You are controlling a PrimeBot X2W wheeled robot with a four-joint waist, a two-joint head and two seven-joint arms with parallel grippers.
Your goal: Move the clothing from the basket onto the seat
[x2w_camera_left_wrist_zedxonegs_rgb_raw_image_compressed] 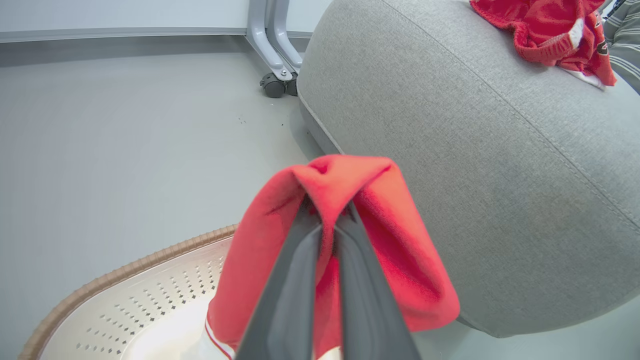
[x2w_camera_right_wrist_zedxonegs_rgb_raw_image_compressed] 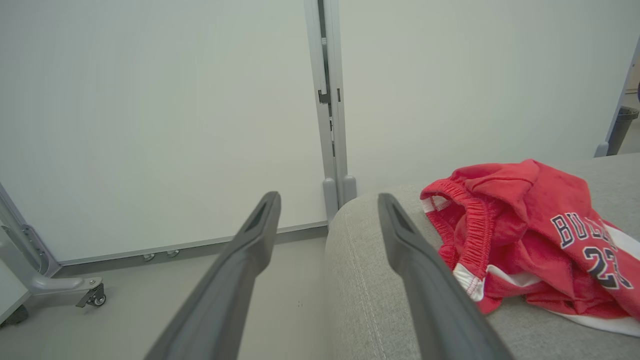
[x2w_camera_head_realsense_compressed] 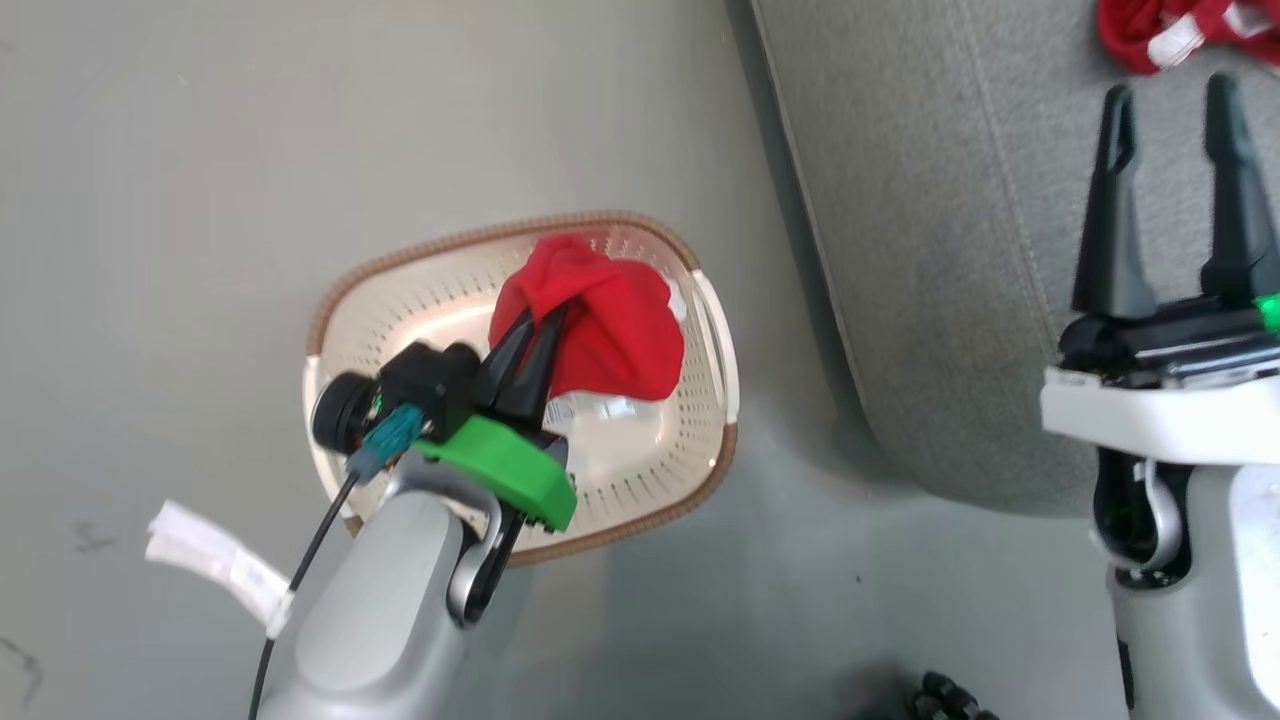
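The left gripper [x2w_camera_head_realsense_compressed: 538, 322] reaches into the small cream-white perforated plastic basket [x2w_camera_head_realsense_compressed: 640, 480] with a brown woven-look rim. Its two long dark fingers [x2w_camera_left_wrist_zedxonegs_rgb_raw_image_compressed: 295, 280] are pressed almost together on a fold of a red soft fabric garment [x2w_camera_head_realsense_compressed: 620, 330]. In the left wrist view the left gripper [x2w_camera_left_wrist_zedxonegs_rgb_raw_image_compressed: 326, 212] has the cloth pinched at its tips. The garment [x2w_camera_left_wrist_zedxonegs_rgb_raw_image_compressed: 400, 225] drapes over both fingers and hangs down either side, with a red-and-white striped edge at 7 o'clock. It bunches over the 2 o'clock part of the basket [x2w_camera_left_wrist_zedxonegs_rgb_raw_image_compressed: 140, 265]; I cannot tell whether its lower edge touches the basket's bottom. A white barcode label [x2w_camera_head_realsense_compressed: 600, 408] lies inside, just at 6 o'clock of the cloth.

The basket stands on the grey floor [x2w_camera_head_realsense_compressed: 200, 200]. At its 3 o'clock, close by but apart, is the large light-grey upholstered seat [x2w_camera_head_realsense_compressed: 950, 250] with stitched seams, its rounded corner [x2w_camera_left_wrist_zedxonegs_rgb_raw_image_compressed: 500, 175] bulging beside the held cloth.

The right gripper [x2w_camera_head_realsense_compressed: 1172, 98] hangs above the seat with its fingers spread wide apart and nothing between them. In its own wrist view the right gripper [x2w_camera_right_wrist_zedxonegs_rgb_raw_image_compressed: 329, 200] points toward white partition panels [x2w_camera_right_wrist_zedxonegs_rgb_raw_image_compressed: 150, 100], over the seat's edge [x2w_camera_right_wrist_zedxonegs_rgb_raw_image_compressed: 370, 280]. A second garment [x2w_camera_right_wrist_zedxonegs_rgb_raw_image_compressed: 530, 225], red with white trim and dark lettering, lies crumpled on the seat at 3 o'clock of those fingers. In the head view it sits at 1 o'clock [x2w_camera_head_realsense_compressed: 1170, 30].
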